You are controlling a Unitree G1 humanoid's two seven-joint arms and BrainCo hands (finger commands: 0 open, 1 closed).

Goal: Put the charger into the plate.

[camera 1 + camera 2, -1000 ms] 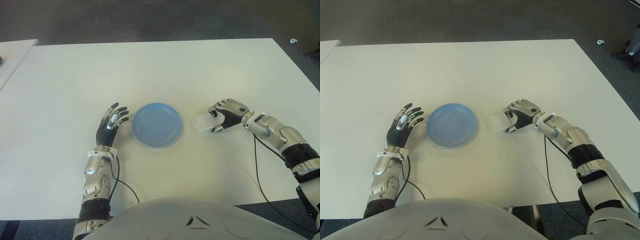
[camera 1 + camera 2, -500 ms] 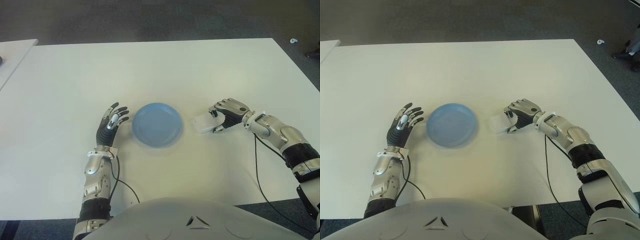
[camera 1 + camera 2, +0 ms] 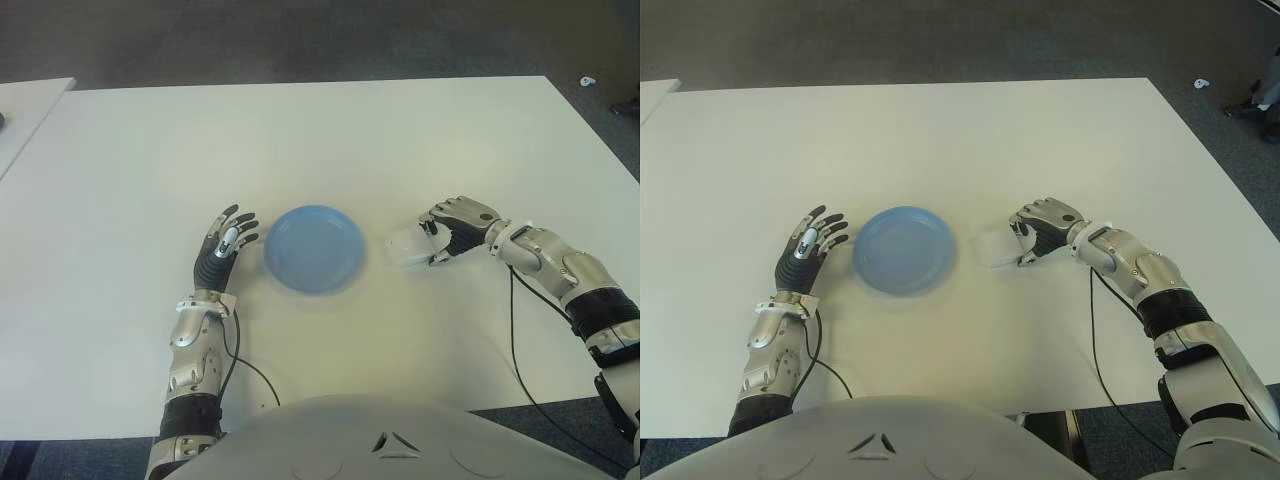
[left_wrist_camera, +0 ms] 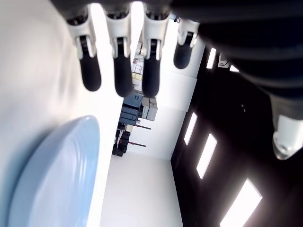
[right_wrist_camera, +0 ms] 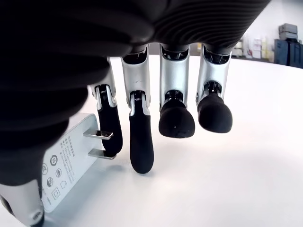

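The right hand [image 3: 455, 228] curls its fingers against the white charger [image 3: 408, 246], on the desk [image 3: 400, 140] at the blue plate's [image 3: 314, 248] 3 o'clock. The left hand [image 3: 222, 245] lies spread at its 9 o'clock.

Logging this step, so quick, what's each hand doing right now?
Left hand: open, fingers spread, left of the plate, holding nothing.
Right hand: fingers curled around the charger; a firm hold cannot be told.
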